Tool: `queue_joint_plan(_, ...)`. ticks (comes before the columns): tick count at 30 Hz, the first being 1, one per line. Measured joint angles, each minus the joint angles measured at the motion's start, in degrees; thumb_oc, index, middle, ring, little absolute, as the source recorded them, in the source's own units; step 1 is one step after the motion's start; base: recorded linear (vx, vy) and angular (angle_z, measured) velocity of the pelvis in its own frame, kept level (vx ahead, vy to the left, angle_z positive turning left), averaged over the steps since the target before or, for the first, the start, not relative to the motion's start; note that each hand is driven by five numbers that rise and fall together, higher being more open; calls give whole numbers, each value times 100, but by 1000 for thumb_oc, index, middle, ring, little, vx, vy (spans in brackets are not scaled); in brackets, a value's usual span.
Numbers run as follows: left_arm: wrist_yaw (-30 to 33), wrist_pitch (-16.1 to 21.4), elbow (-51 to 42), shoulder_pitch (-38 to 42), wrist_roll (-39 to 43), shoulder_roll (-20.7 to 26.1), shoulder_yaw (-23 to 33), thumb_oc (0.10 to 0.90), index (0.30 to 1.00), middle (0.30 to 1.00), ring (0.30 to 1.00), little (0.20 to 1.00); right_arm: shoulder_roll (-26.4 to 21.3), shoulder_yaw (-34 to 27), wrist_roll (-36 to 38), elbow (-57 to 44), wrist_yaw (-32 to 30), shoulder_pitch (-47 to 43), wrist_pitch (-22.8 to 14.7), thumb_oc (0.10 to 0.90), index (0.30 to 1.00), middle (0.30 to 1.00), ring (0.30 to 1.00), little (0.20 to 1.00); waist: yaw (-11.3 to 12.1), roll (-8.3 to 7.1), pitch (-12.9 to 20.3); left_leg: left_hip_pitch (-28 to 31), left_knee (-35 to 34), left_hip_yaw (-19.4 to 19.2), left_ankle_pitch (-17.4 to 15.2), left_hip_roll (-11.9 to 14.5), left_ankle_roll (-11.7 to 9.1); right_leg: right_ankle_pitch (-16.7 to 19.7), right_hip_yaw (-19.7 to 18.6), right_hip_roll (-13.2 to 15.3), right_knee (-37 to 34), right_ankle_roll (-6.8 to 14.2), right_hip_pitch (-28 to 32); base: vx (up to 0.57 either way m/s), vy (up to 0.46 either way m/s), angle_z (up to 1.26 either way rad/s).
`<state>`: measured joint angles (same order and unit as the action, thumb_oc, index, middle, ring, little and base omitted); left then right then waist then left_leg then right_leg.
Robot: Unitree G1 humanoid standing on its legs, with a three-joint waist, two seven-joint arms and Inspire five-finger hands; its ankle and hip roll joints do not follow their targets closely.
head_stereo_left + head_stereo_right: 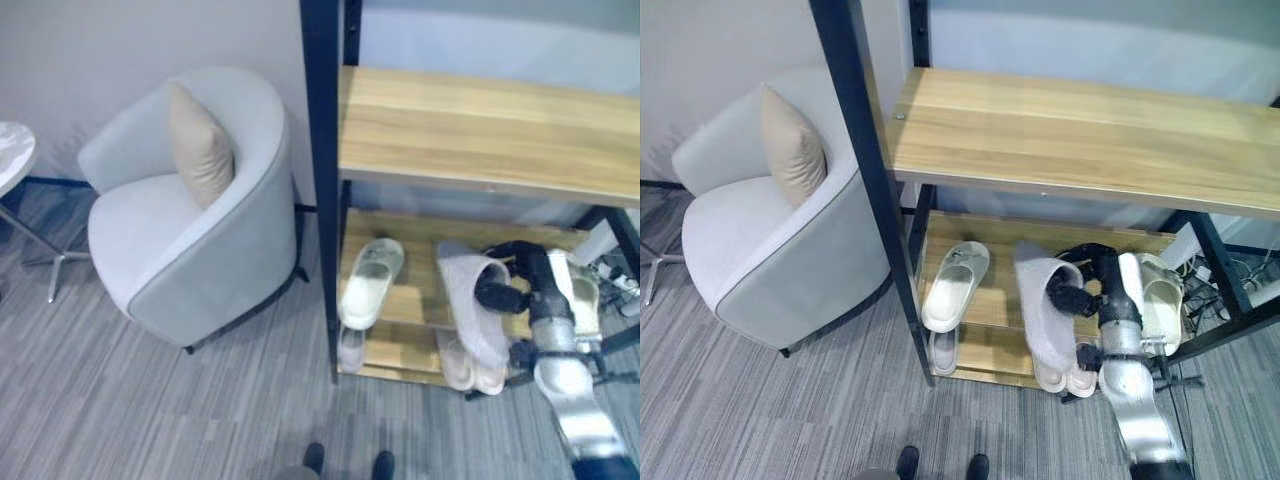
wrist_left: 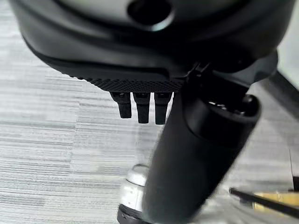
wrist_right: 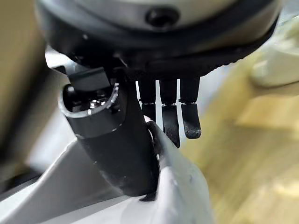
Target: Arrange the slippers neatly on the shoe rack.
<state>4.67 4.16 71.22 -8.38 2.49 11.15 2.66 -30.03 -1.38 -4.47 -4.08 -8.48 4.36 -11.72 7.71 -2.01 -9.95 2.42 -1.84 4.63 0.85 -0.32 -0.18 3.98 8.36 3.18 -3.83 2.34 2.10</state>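
Dark fingers (image 3: 170, 123) and thumb of the right hand (image 1: 502, 292) are pinching the upper band of a grey slipper (image 1: 474, 305), so that one's clamped between them and hanging tilted over the front of the middle shelf (image 1: 400, 305) of the shoe rack (image 1: 321, 180). Its heel end is pointing down toward the bottom shelf, where a pale pair of slippers (image 1: 472, 368) is sitting right below it, touching or nearly so, can't quite tell.

Just to the right of the hand a cream slipper (image 1: 582, 295) is lying on the same middle shelf. Further left on that shelf another cream slipper (image 1: 368, 282) is resting at an angle with its heel poking over the front edge, and under it a grey slipper on the bottom shelf (image 1: 351, 349) is peeking out.

The left hand (image 2: 187, 154) is hanging over the striped grey carpet (image 1: 150, 410), fingers relaxed and holding nothing.

Well off to the left of the rack, a light grey armchair (image 1: 190, 220) is sitting with a beige cushion (image 1: 200, 145) on it, plus a small round side table (image 1: 12, 155) at the edge.
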Motion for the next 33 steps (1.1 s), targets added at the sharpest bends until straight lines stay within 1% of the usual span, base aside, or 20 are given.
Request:
queue_joint_plan(3,-48,158,-730,90,774,135,399,800,900,900,900,900,90,-24,125,18,546,644,-216,400,300,300,300,300,-21,-12,-277,-452,1185,-21,-486,-60,-10,-580,-33,63,1281,-46,-535,-276,-63,3)
queue_joint_plan(5,8,453,-953,205,1213,162,660,800,900,900,900,900,79,16,243,57,898,835,-119,400,300,300,300,300,-16,-34,-496,-697,1747,-13,-872,-68,3,-906,-22,126,1811,-69,-745,-186,-23,3)
queue_joint_plan(7,55,595,-1244,465,1919,244,942,800,900,900,900,900,151,50,474,315,1027,981,-263,400,300,300,300,300,-126,-1,-682,-1365,2746,-17,-1174,-79,61,-1210,-52,158,2722,-101,-1341,-186,-16,1)
queue_joint_plan(9,238,745,-1406,800,2576,248,1219,800,900,900,900,900,130,70,534,503,1142,932,-167,400,300,300,300,300,-190,84,-790,-2079,3575,-44,-1482,-58,153,-1466,-180,146,3513,-60,-2016,-162,-19,-14)
queue_joint_plan(10,278,830,-1538,817,2722,262,1261,800,900,900,900,900,120,75,599,503,1164,875,-164,400,300,300,300,300,-208,87,-847,-2371,3905,-99,-1625,-58,177,-1580,-223,166,3956,-107,-2364,-193,-17,-24)
queue_joint_plan(11,385,952,-1857,828,2946,282,1218,800,900,900,900,900,82,127,750,495,1171,767,-170,400,300,300,300,300,-229,101,-872,-2838,4468,-149,-1806,-79,224,-1894,-351,161,4614,-252,-2874,-121,-22,-13)
queue_joint_plan(12,456,1062,-2038,863,3077,315,1174,800,900,900,900,900,19,239,838,518,1163,608,-174,400,300,300,300,300,-284,107,-892,-3156,4871,-159,-1944,-88,228,-2018,-384,153,4965,-237,-3184,-111,-21,-10)
queue_joint_plan(13,492,1187,-2092,908,3115,371,1142,800,900,900,900,900,-32,332,929,547,1168,394,-172,400,300,300,300,300,-294,127,-936,-3415,5265,-179,-2105,-70,218,-2093,-441,169,5274,-230,-3489,-77,-25,-20)
queue_joint_plan(14,644,1305,-2268,1040,3349,393,1085,800,900,900,900,900,-153,634,923,609,1107,-64,-168,400,300,300,300,300,-274,167,-915,-4034,5848,-142,-2323,-63,184,-2238,-512,62,5757,-229,-4072,-152,-21,-40)
queue_joint_plan(16,801,1479,-2444,1251,3513,409,1088,800,900,900,900,900,-395,952,916,610,1069,-790,-241,400,300,300,300,300,-251,159,-954,-4798,6607,-186,-2508,14,213,-2338,-563,44,6510,-290,-4912,-108,-30,-28)
queue_joint_plan(18,937,1577,-2674,1639,3691,424,805,800,900,900,900,900,-640,1359,795,947,778,-1796,-315,400,300,300,300,300,-159,176,-958,-5855,7696,-140,-2786,-50,189,-2674,-623,49,7654,-311,-5968,-47,-23,16)
queue_joint_plan(21,1224,1726,-2949,1951,3776,355,400,800,900,900,900,900,-468,1635,663,1727,204,-3254,-280,400,300,300,300,300,120,231,-939,-7140,9103,-100,-3193,44,212,-3001,-535,122,9009,-391,-7246,-5,-20,-2)
queue_joint_plan(23,1325,1722,-2899,2023,3769,347,139,800,900,900,900,900,-454,1865,461,2051,-203,-3841,-277,400,300,300,300,300,192,295,-934,-7706,9619,-44,-3283,8,190,-3121,-491,185,9521,-390,-7778,14,-11,11)
queue_joint_plan(24,1381,1753,-2908,2008,3778,351,113,800,900,900,900,900,-506,2114,352,2282,-365,-4154,-292,400,300,300,300,300,175,318,-933,-7904,9884,-21,-3353,10,280,-3192,-483,191,9766,-420,-7964,48,1,12)
queue_joint_plan(25,1437,1752,-2840,1985,3785,328,113,800,900,900,900,900,-544,2252,215,2499,-452,-4400,-283,400,300,300,300,300,236,331,-950,-8045,10093,-27,-3429,17,216,-3259,-485,218,9994,-461,-8111,81,2,11)
queue_joint_plan(27,1609,1860,-2820,1889,3776,432,-146,800,900,900,900,900,-878,2920,-128,3201,-781,-5330,-190,400,300,300,300,300,273,392,-948,-8579,10793,-30,-3614,-93,224,-3483,-560,304,10739,-423,-8673,79,7,14)
queue_joint_plan(28,1671,1869,-2914,1876,3777,418,-129,800,900,900,900,900,-1120,2960,-297,3379,-907,-5765,-54,400,300,300,300,300,392,405,-957,-8966,11247,-79,-3732,-99,239,-3574,-639,329,11205,-502,-9101,104,-13,10)
queue_joint_plan(29,1761,1896,-2881,1874,3778,406,-103,800,900,900,900,900,-1147,2838,-346,3506,-1182,-6017,-2,400,300,300,300,300,434,452,-999,-9237,11547,-65,-3781,-126,208,-3648,-637,367,11502,-469,-9362,103,-15,8)
queue_joint_plan(31,1782,1921,-2657,1861,3768,399,-123,800,900,900,900,900,-1356,2814,-360,3681,-1531,-6320,52,400,300,300,300,300,446,558,-1185,-9441,11977,-84,-3877,-211,236,-3751,-704,410,11956,-458,-9531,49,-35,18)
queue_joint_plan(33,1920,1912,-2394,1887,3763,392,-79,800,900,900,900,900,-1609,2885,-380,3967,-1663,-6701,125,400,300,300,300,300,424,520,-1552,-9392,12274,-250,-4006,-207,258,-3920,-899,460,12345,-463,-9570,-3,-46,15)
